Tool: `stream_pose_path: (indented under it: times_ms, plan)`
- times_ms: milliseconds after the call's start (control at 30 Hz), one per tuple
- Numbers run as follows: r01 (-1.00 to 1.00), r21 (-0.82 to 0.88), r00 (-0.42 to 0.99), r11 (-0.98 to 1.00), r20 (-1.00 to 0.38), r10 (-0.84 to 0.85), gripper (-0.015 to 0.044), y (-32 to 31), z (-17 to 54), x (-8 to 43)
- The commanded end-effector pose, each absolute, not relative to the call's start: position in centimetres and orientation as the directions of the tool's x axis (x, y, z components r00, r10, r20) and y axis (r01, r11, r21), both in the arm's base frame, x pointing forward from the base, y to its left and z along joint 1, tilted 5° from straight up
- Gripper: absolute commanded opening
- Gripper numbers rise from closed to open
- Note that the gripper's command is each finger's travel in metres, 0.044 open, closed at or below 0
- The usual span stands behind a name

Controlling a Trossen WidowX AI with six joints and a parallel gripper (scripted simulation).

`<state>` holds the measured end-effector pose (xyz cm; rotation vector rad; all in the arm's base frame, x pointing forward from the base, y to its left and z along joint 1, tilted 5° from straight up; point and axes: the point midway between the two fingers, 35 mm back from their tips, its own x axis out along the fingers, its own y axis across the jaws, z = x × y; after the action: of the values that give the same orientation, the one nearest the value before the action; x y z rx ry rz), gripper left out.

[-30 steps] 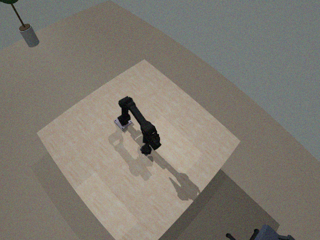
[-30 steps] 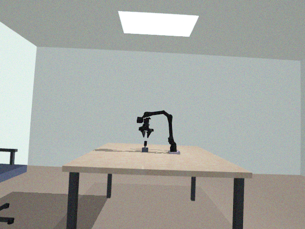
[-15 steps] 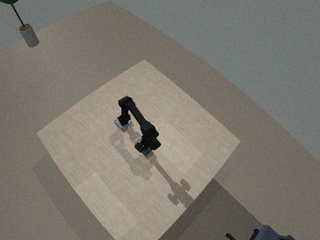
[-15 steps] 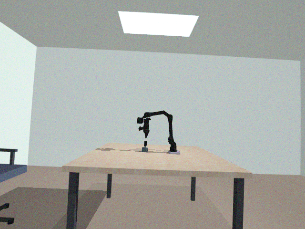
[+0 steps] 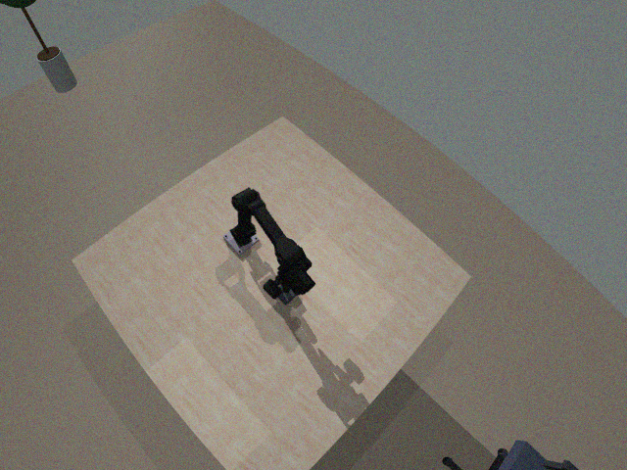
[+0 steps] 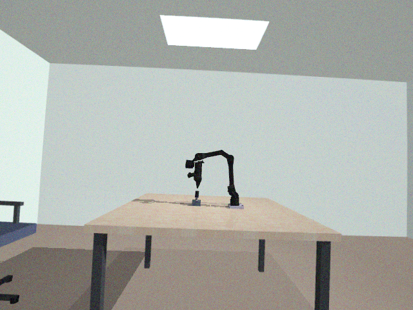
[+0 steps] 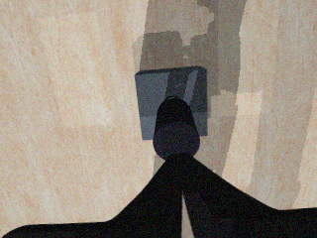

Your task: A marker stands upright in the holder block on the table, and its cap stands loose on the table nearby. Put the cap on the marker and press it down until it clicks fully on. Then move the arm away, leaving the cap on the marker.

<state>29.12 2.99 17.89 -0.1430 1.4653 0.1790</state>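
The dark cap (image 6: 197,194) (image 7: 176,141) sits upright over the marker in the blue-grey holder block (image 5: 287,298) (image 6: 196,203) (image 7: 150,94). The cap covers the marker's upper part; a short light stretch shows under it in the exterior view. Whether it is fully seated cannot be told. My gripper (image 6: 198,187) (image 7: 178,161) is shut and empty, pointing down. Its fingertips are a little above the cap, with a small gap in the exterior view. In the top view the arm hides the cap and much of the block.
The arm's base (image 5: 241,241) (image 6: 236,206) stands on the wooden table (image 5: 167,304) (image 6: 213,220), to the right of the block in the exterior view. Arm shadows cross the table. A potted plant (image 5: 58,72) and a blue chair (image 5: 524,457) are beyond the table.
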Motion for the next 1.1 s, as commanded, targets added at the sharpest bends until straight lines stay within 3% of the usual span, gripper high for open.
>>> stream_pose_path:
  times_ms: [0,700,933,1067]
  plan:
    - [-0.204,0.013,0.097,0.979,-0.995,0.033,0.0000,3.0,17.3,29.2]
    - [-0.204,0.013,0.097,0.979,-0.995,0.033,0.0000,3.1,14.7,29.5]
    - [-0.206,0.010,0.106,0.978,-0.994,0.033,0.0000,3.1,15.4,29.6]
    - [-0.205,0.010,0.112,0.979,-0.993,0.033,0.0000,3.0,19.1,29.5]
